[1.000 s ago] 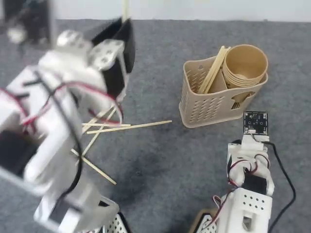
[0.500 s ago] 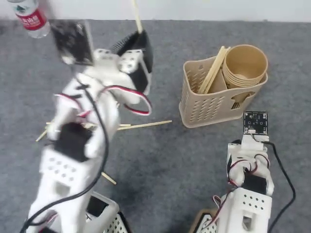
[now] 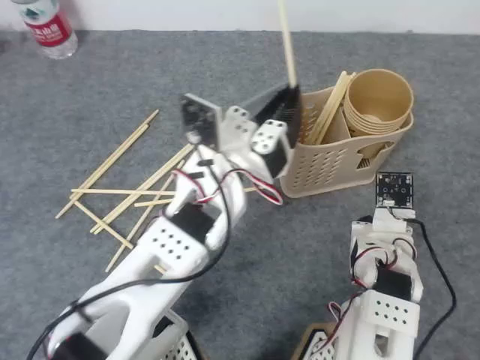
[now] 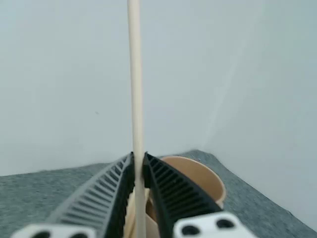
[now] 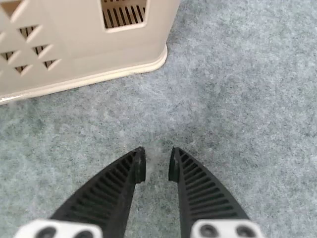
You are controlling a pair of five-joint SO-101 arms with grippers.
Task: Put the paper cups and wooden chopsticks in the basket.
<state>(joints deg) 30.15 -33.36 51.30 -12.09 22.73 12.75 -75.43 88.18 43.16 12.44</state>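
Observation:
My left gripper (image 3: 283, 103) is shut on a wooden chopstick (image 3: 286, 41) that stands upright at the basket's left rim. In the left wrist view the black fingers (image 4: 166, 191) pinch that chopstick (image 4: 134, 74), with a paper cup (image 4: 200, 173) just behind. The beige basket (image 3: 315, 169) holds stacked paper cups (image 3: 379, 99) and a few chopsticks (image 3: 328, 109). Several more chopsticks (image 3: 127, 184) lie scattered on the carpet to the left. My right gripper (image 5: 156, 163) is narrowly open over bare carpet, just in front of the basket (image 5: 74, 39).
A plastic bottle (image 3: 49, 26) stands at the far left back corner. The right arm (image 3: 386, 270) sits near the front edge, right of centre. Grey carpet (image 3: 300, 247) lies between the two arms. A pale wall runs along the back.
The left arm has swung from the left side over to the basket, carrying the upright chopstick, which uncovered the scattered chopsticks. The right arm has kept still.

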